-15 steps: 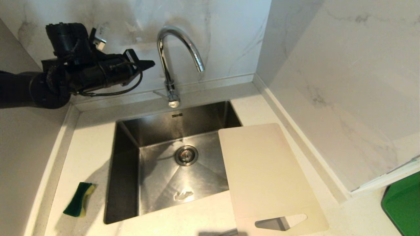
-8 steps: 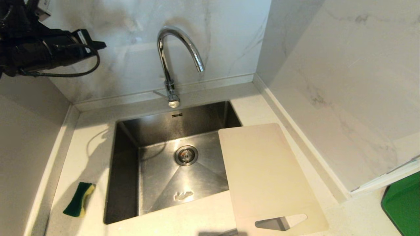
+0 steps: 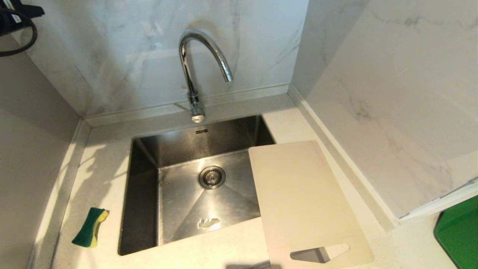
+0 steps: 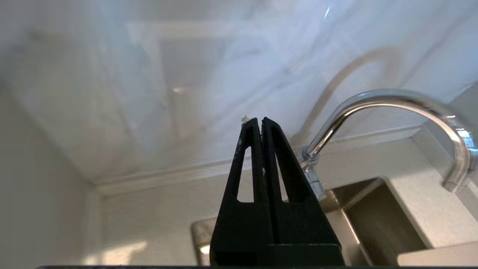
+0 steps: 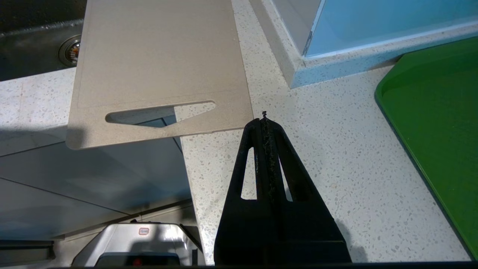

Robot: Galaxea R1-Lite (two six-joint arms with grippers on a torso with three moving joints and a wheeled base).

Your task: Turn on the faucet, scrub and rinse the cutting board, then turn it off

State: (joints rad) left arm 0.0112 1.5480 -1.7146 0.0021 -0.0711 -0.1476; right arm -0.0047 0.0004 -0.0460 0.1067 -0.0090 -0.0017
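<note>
Nearest, lying flat on the speckled tabletop (image 3: 231, 250) at the right of the sink (image 3: 194, 186): cutting board (image 3: 302, 201), a thin off-white plastic rectangle with rounded corners and a long handle cutout at its near end, that end jutting past the tabletop's front edge, the far left corner overhanging the basin. Well above the tabletop beside the board's near right corner, right gripper (image 5: 264, 118), jaws pressed fully together, holding nothing, touching nothing. Off to the right, a green tray (image 3: 457, 231), only its corner in view, contents not visible. At the near left, a green-and-yellow sponge (image 3: 90, 227) tipped on its edge on the tabletop, well apart from the board. In the middle, the stainless sink, square and deep, holding nothing but a small pale patch near the front wall and the round drain strainer (image 3: 212, 176) in the floor. Behind the basin, faucet (image 3: 198, 71), shiny chrome, tall gooseneck arching toward the right, thin side lever at the base pointing left; no stream seen from the spout. Farthest, high in the left corner against the marble wall, left gripper (image 4: 260, 121), jaws likewise closed tight and empty, up in the air left of the faucet's arch.
</note>
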